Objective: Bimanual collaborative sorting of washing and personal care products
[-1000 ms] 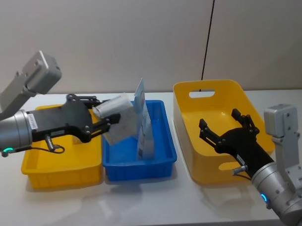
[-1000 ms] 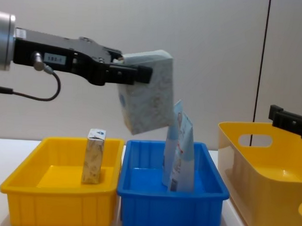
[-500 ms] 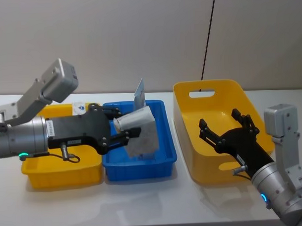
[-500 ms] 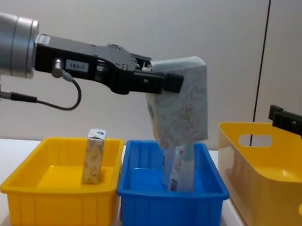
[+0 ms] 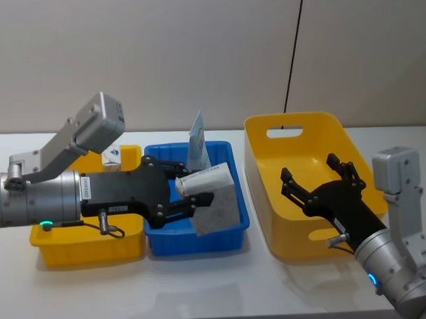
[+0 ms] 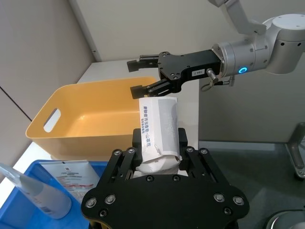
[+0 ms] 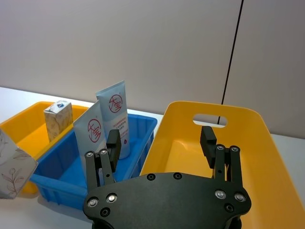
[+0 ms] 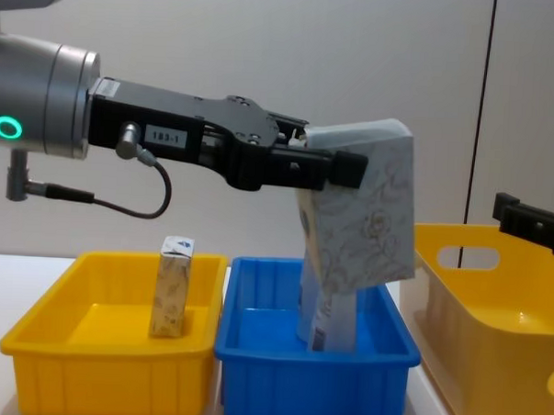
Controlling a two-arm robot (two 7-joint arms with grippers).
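Blocking the pouches' (image 8: 328, 325) tops, the left gripper's (image 8: 341, 166) mottled pack (image 8: 361, 216) hangs tilted.

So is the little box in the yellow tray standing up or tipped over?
Standing up. The small carton sits on its base in the yellow tray, its white-blue top pointing up.

A yellow tray (image 5: 83, 251) and a blue tray (image 5: 195, 243) stand side by side on the white bench (image 5: 203, 289), close together. A large yellow basket (image 5: 259, 165) with a handle slot stands just beyond the blue tray. Behind them is a plain beige wall (image 5: 160, 56) with a dark vertical strip (image 5: 294, 51).
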